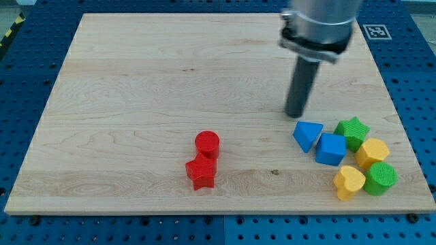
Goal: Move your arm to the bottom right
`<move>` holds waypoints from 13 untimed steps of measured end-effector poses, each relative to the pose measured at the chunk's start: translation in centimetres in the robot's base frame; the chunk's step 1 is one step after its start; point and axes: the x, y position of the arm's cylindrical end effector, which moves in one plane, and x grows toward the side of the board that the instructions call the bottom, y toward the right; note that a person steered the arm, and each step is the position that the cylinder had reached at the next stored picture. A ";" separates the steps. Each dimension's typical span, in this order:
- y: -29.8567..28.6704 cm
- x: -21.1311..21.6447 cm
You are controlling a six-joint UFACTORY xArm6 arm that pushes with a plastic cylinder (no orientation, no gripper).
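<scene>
My dark rod comes down from the view's top right, and my tip (295,113) rests on the wooden board (136,102) just above and slightly left of the blue triangular block (308,135). A cluster sits at the view's bottom right: the blue triangular block, a blue cube (331,149), a green star block (353,131), a yellow hexagonal block (373,152), a green cylinder (380,178) and a yellow heart-shaped block (349,182). A red cylinder (207,143) and a red star block (201,173) stand touching near the bottom middle, well left of my tip.
The board lies on a blue perforated table (27,82). A black-and-white marker tag (375,31) sits off the board's top right corner. The arm's grey housing (319,24) hangs over the board's top right.
</scene>
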 end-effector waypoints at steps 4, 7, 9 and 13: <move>15.3 2.2; 18.2 3.3; 18.3 7.6; 15.4 15.7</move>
